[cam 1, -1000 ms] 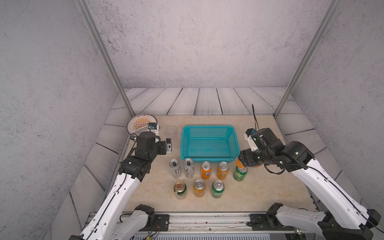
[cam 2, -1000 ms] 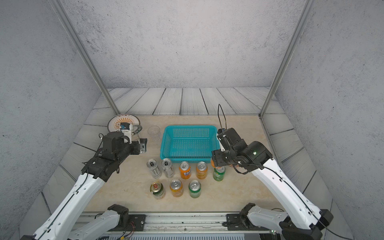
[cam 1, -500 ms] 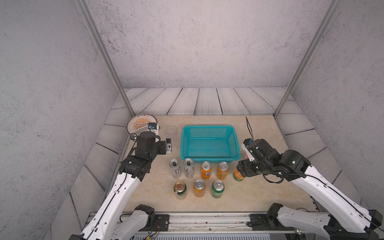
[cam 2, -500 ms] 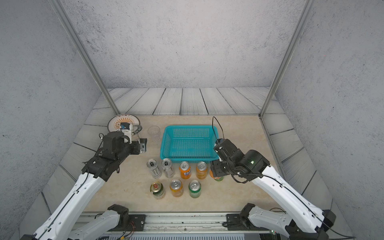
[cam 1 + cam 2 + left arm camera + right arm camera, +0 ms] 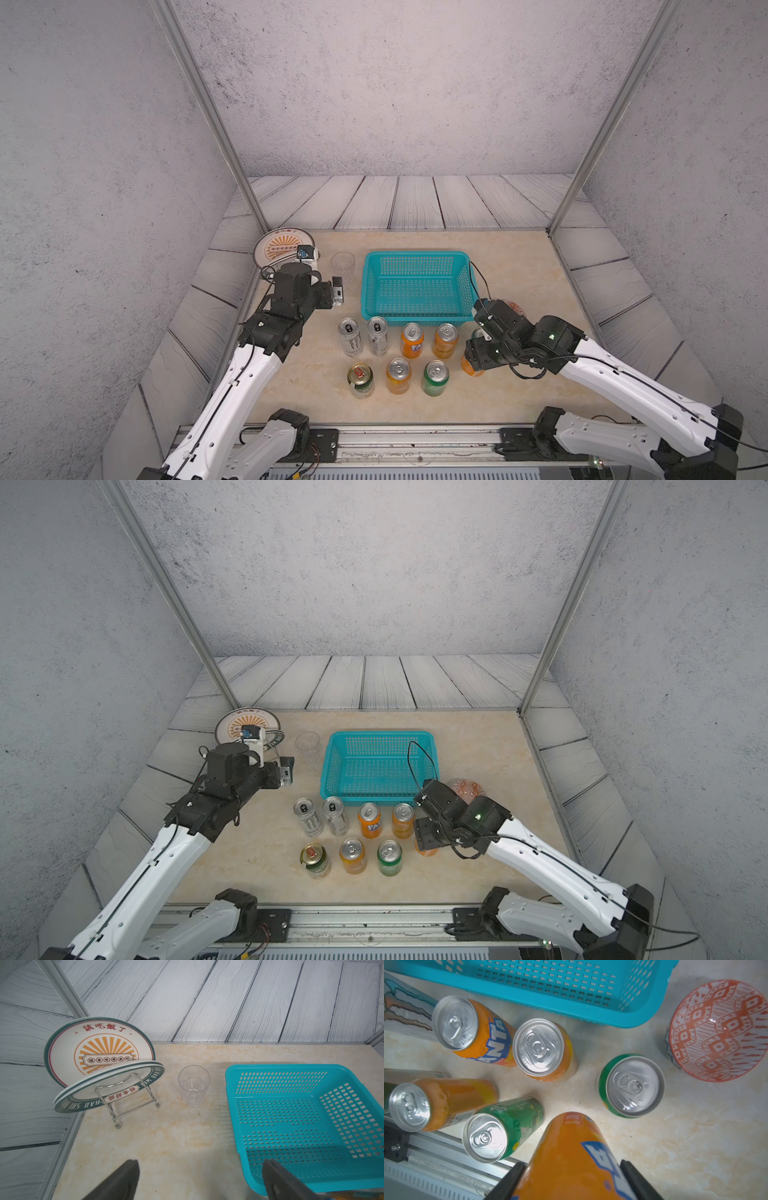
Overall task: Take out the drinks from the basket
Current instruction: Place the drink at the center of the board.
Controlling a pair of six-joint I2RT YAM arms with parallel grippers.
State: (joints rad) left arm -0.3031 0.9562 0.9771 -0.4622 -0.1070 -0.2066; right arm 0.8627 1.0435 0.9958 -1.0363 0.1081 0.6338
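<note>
The drinks are all outside the basket (image 5: 417, 286), whose floor shows bare in both top views. Eight cans stand on the table (image 5: 519, 266) in two rows just in front of it. The ninth, an orange can (image 5: 566, 1147), is clamped upright between the jaws of the right gripper (image 5: 572, 1164) at the right end of the row nearer the robot. Whether its base is seated on the table cannot be told. If the jaws are parted before the base is seated, a drop and a tip-over are to be expected. A falling can would probably strike the rear green can (image 5: 632, 1084) or the front green can (image 5: 500, 1132), both of which stand near. Little room is left beside the front green can, so it may be clipped by a jaw during opening or by a slanted withdrawal. A straight upward retreat is judged safer. The patterned bowl (image 5: 718, 1030) lies near the arm's path and may be nudged by a wide swing. The left gripper (image 5: 199, 1169) is held empty, jaws wide apart, above the table near the clear cup (image 5: 193, 1084), which may be knocked over by a careless move.
</note>
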